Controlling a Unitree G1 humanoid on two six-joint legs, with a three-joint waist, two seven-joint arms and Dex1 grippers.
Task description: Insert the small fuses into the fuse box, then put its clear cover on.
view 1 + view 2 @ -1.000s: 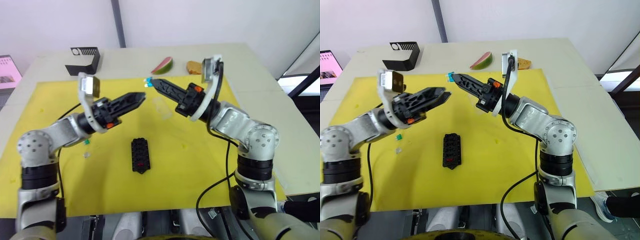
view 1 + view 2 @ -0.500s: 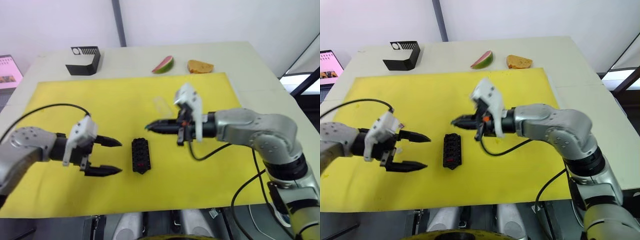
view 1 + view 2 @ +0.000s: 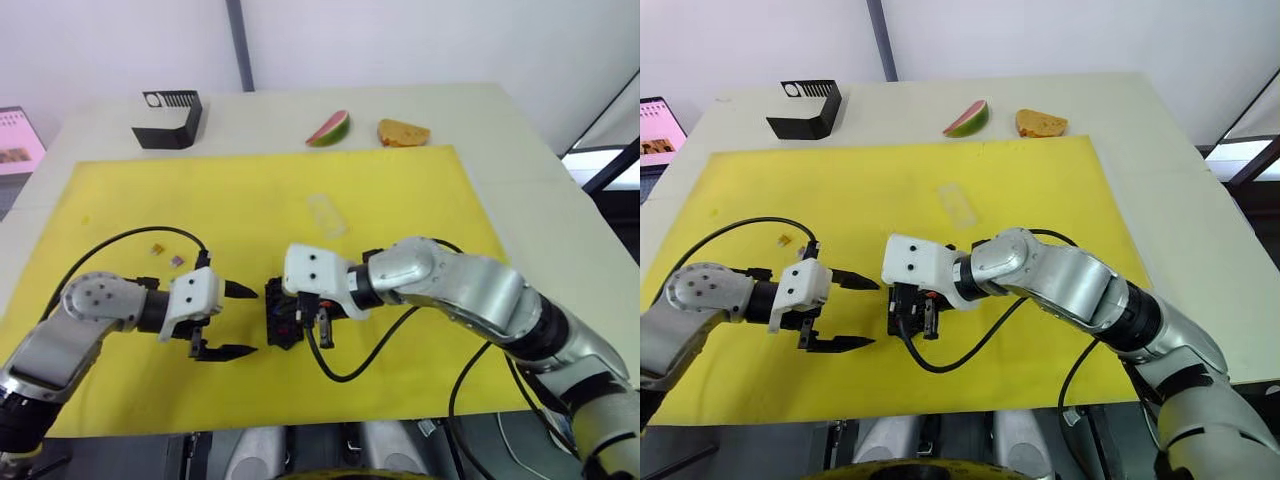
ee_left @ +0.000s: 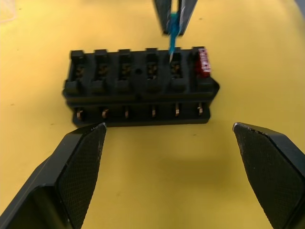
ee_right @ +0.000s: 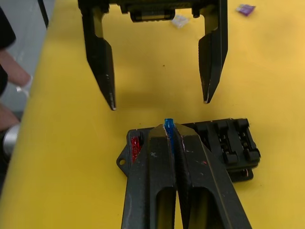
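The black fuse box (image 4: 140,88) lies on the yellow mat (image 3: 420,200) with a red fuse (image 4: 204,61) seated in an end slot. My right gripper (image 5: 169,131) is shut on a blue fuse (image 4: 173,33), whose blade points down at the slot beside the red one. My left gripper (image 3: 250,320) stands open just left of the box, one finger to each side of its length, not touching it. The clear cover (image 3: 325,213) lies farther back on the mat. Loose small fuses (image 3: 177,261) lie near the left arm, among them a purple one (image 5: 246,8).
A black bracket (image 3: 170,118) stands at the table's far left. A watermelon slice (image 3: 328,128) and a brown bread-like piece (image 3: 403,132) lie beyond the mat's far edge. A screen (image 3: 658,118) sits off the table's left. The right arm's cable loops in front of the box.
Both arms have come down from over the mat's middle. The left gripper now lies open beside the box; the right gripper has brought the blue fuse down over a slot.
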